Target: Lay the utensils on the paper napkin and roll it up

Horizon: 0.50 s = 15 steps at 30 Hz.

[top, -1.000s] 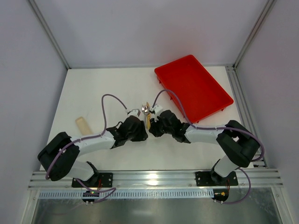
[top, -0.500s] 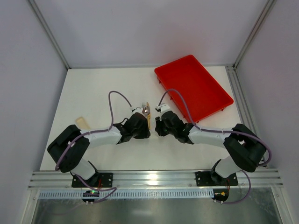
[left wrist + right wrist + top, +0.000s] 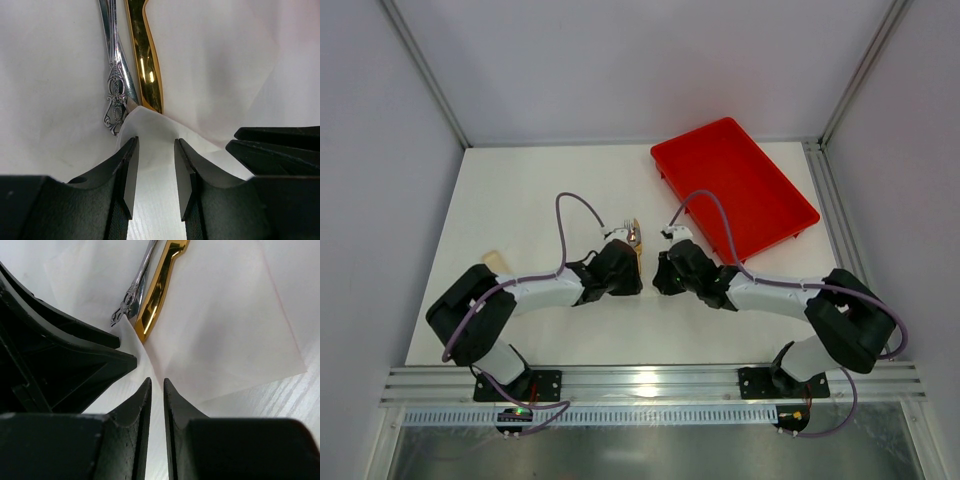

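**A:** How did the left jaws stand?

**B:** Apart, with a raised fold of the paper napkin [image 3: 225, 65] between them. They weren't pressing it, as far as I could see. The right jaws had drawn nearly together on that same ridge, leaving only a slit. I couldn't tell whether they pinched paper.

**A:** And the utensils?

**B:** The silver-handled piece [image 3: 116, 75] and the golden-handled piece [image 3: 145, 60] lay touching, side by side on the napkin. They sat just beyond the fold, handle ends toward the jaws.

**A:** What had just changed?

**B:** The right wrist had turned, and the right jaws had narrowed. The utensils hadn't shifted. I judged that those two were placed and the roll was starting.

**A:** Further out?

**B:** The red tray [image 3: 735, 185] sat on the tabletop [image 3: 540, 190], far right. A tan thing [image 3: 492, 258] lay well apart, half hidden by the left arm [image 3: 520, 295].
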{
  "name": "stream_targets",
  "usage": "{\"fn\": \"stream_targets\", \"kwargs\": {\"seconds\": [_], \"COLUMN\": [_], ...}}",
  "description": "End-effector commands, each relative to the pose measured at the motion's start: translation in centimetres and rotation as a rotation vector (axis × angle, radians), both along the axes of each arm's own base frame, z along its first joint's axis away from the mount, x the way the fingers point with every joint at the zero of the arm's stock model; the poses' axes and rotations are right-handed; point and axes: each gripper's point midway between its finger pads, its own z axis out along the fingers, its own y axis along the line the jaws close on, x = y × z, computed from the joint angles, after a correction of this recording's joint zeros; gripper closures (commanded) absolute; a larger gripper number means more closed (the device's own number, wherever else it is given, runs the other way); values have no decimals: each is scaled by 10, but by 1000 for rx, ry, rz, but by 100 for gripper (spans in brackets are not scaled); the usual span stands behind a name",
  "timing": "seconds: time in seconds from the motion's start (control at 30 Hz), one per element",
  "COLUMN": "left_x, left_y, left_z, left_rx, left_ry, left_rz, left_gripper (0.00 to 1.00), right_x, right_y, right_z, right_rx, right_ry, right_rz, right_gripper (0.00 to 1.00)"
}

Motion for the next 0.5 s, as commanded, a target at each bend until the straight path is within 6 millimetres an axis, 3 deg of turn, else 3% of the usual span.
{"fn": "stream_targets", "kwargs": {"seconds": [0.0, 0.17, 0.47], "left_x": [11, 10, 9], "left_y": [1, 3, 1], "left_z": [11, 11, 20], "left_rx": [11, 15, 2], "left_ry": [-40, -43, -49], "left_rz": [23, 30, 17], "left_gripper": [62, 62, 62], "right_x": [2, -2, 1], "right_y": [21, 32, 14], "right_z": [21, 10, -26], "right_rx": [110, 136, 33], "right_ry": [3, 42, 80], "right_rz": [7, 6, -77], "right_gripper": [83, 83, 84]}}
